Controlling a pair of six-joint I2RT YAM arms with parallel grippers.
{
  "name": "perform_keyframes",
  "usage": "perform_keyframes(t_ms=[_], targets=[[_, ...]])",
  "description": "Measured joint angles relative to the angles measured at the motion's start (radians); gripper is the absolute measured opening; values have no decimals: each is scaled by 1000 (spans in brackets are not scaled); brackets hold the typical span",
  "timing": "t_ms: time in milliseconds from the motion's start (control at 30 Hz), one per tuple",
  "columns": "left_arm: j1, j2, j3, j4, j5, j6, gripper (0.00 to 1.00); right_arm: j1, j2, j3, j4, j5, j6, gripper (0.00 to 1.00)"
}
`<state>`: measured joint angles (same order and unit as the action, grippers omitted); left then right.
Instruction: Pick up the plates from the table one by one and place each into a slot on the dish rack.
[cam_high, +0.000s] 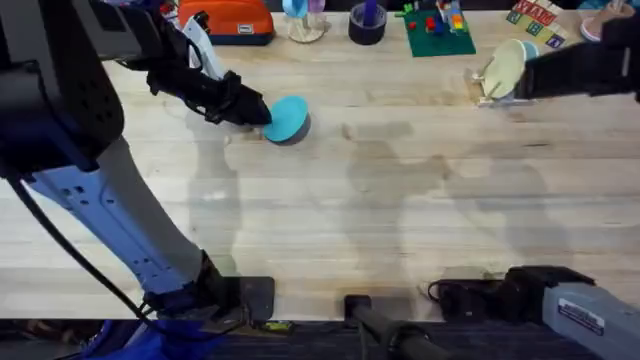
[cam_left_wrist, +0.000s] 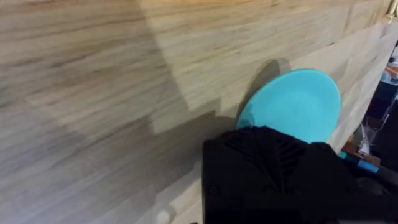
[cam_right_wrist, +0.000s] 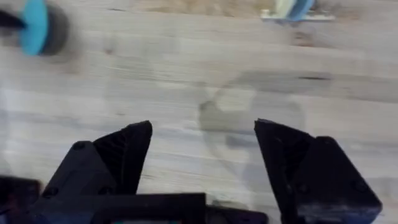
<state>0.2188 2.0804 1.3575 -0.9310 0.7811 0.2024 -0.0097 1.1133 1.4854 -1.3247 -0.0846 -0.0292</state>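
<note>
**Q:** Plate position relative to the left gripper (cam_high: 255, 112)?

**A:** The blue plate (cam_high: 288, 120) sits at the tip of the left gripper, tilted on edge above the table (cam_high: 330, 220), its shadow just beside it. In the left wrist view the plate (cam_left_wrist: 298, 106) projects beyond the black finger (cam_left_wrist: 267, 162), which overlaps its near rim. The grip appears closed on the plate's edge.

**Q:** And the right gripper (cam_right_wrist: 202, 155)?

**A:** Its two black fingers (cam_right_wrist: 124, 155) stand wide apart with bare table (cam_right_wrist: 217, 81) between them, holding nothing. Far ahead of it, to one side, lies the same blue plate (cam_right_wrist: 34, 25); to the other side, the dish rack (cam_right_wrist: 292, 12).

**Q:** What surrounds the rack?

**A:** In the overhead view the wooden dish rack (cam_high: 485, 88) carries a pale plate (cam_high: 503, 68) and a light blue one standing upright. The right arm (cam_high: 585, 70) reaches in just beside it. A green baseplate (cam_high: 440, 40) lies farther back.
</note>
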Motion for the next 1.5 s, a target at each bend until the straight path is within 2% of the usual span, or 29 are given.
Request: perform_keyframes(t_ms=[233,400,700,1067,1500], targets=[[0,0,0,0,0,0,40,8,116,1,75,-157,20,994],[0,0,0,0,0,0,40,88,215,1,145,-199,64,994],[0,0,0,0,0,0,40,276,434,1,327,-224,244,993],[0,0,0,0,0,0,40,443,713,1,591,-228,435,993],[0,0,0,0,0,0,41,577,886,1,841,-231,608,994]])
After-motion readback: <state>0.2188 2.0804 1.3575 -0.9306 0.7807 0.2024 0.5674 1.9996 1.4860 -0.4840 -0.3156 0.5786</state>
